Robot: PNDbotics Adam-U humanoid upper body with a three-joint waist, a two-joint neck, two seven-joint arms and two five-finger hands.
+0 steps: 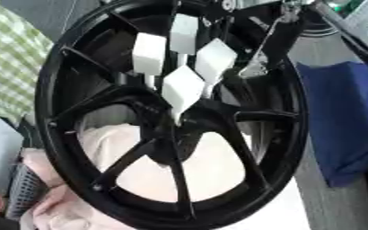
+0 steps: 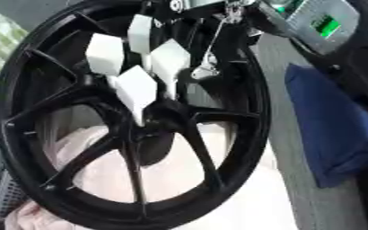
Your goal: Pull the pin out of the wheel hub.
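Note:
A large black spoked wheel hub [image 1: 285, 134] fills both views, its centre [image 1: 168, 130] a little above the middle. Several white pins with blocky diamond-shaped heads stick out of the centre on thin stems: the nearest one [image 1: 182, 88], one to its upper right [image 1: 215, 60], one at the left [image 1: 149, 53] and one at the top [image 1: 184, 32]. My right hand [image 2: 208, 67] reaches down from the top right as a slim silver and black part. Its tip hangs just right of the pins, right at the upper-right one. The rest of that hand is cut off by the top edge.
A blue cloth [image 1: 348, 121] lies right of the wheel. Pale pinkish-white cloth [image 1: 187, 175] shows through the lower spokes. Green checked fabric [image 1: 6, 58] is at the left, a grey mesh basket [image 1: 22, 191] at the lower left, and a device with a green display [image 2: 325, 22] at the top right.

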